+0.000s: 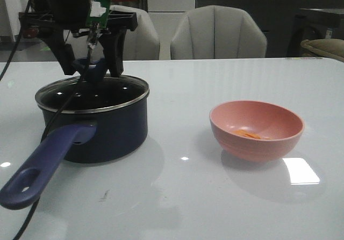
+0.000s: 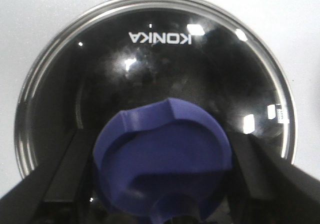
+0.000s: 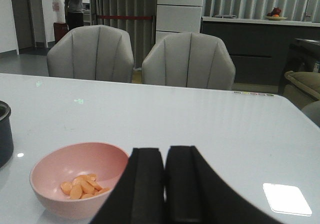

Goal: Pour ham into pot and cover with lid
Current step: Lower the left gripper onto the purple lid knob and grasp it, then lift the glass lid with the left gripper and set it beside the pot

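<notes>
one pot (image 1: pixel 102 127), one lid (image 1: pixel 91 94), one bowl (image 1: pixel 256 130)

My left gripper (image 1: pixel 91 63) hangs straight down from its arm, black fingers (image 2: pixel 65 174) spread to either side of the lid's blue knob (image 2: pixel 165 159), while my right gripper (image 3: pixel 165 184) sits level and well above the table, its two pads slightly apart.

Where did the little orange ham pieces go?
The ham is lying in the bottom of the pink bowl, on the right side of the table in the front view, well apart from the pot on the left.
</notes>
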